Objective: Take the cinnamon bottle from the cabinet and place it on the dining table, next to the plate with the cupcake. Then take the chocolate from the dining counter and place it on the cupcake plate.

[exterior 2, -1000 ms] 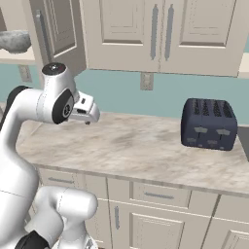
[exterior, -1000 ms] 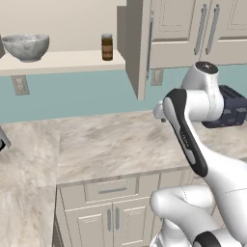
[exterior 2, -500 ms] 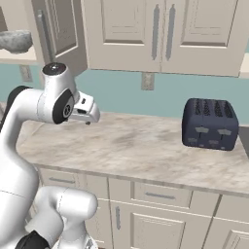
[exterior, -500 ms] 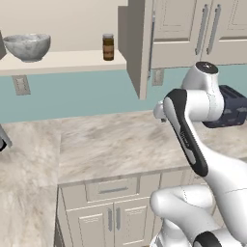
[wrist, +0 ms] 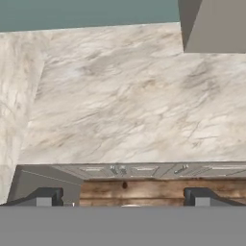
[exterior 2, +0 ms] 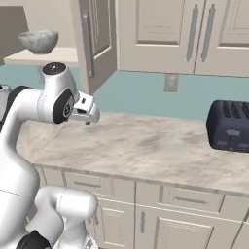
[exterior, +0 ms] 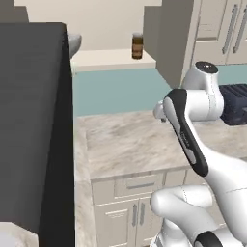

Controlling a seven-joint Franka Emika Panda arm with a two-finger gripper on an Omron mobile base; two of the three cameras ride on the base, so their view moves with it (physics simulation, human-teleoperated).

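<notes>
Cinnamon bottle sits upright on the beige shelf of the open cabinet, and I see it from my left base camera, well above and apart from the arm; that same camera has a big dark slab blocking its left side, with the edge of a pale bowl peeking out just past it on the shelf; from my right base camera the bowl shows whole on the shelf beside the swung-out cabinet door, and I get a dark toaster standing on the marble counter at the right, plus a wall outlet on the teal backsplash; the left camera catches just a corner of that toaster behind the arm's upper joint; the hand camera looks down on the veined counter top, with the drawer fronts along its near edge and a wood floor below; gripper hangs above the counter near its front edge, and from the right camera I see the hand jutting out over the marble; its two dark fingertips stand wide apart with nothing between them, touching nothing.
</notes>
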